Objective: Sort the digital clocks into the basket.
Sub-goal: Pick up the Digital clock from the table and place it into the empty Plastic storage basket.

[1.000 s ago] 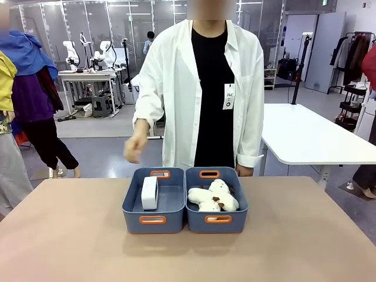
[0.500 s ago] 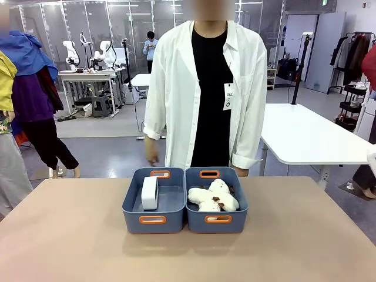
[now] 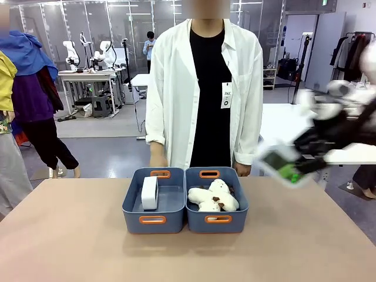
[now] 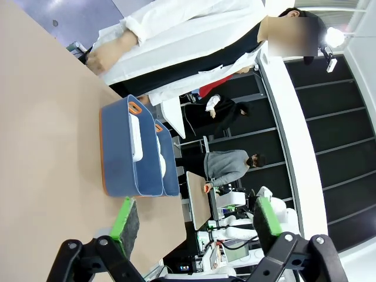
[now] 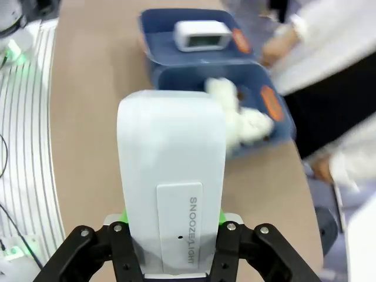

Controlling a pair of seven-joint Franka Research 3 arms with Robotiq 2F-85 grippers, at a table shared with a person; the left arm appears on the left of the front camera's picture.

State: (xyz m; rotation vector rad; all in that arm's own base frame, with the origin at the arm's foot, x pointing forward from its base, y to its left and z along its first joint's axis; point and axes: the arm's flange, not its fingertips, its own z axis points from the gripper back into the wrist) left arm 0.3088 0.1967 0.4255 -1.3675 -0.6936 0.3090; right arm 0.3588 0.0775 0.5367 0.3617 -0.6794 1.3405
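Observation:
One white digital clock [image 3: 150, 192] stands on edge in the left blue-grey basket [image 3: 134, 218]. My right gripper [image 3: 291, 168] hangs blurred above the table's right side, shut on a second white digital clock [image 3: 275, 160]. In the right wrist view that held clock [image 5: 171, 170] stands upright between the jaws of my right gripper [image 5: 173, 220], with the basket [image 5: 148, 35] and the clock inside it [image 5: 202, 34] beyond. In the left wrist view my left gripper [image 4: 194, 226] is open and holds nothing, well back from the basket [image 4: 120, 153].
The twin bin [image 3: 228, 219] on the right holds cream plush toys [image 3: 212, 197]. A person in a white shirt [image 3: 176, 88] stands at the far edge, hands down beside the bins. Bare tabletop [image 3: 70, 241] lies around both bins.
My right arm has swung in from the right with a clock in its gripper. The person's raised hand has dropped to their side.

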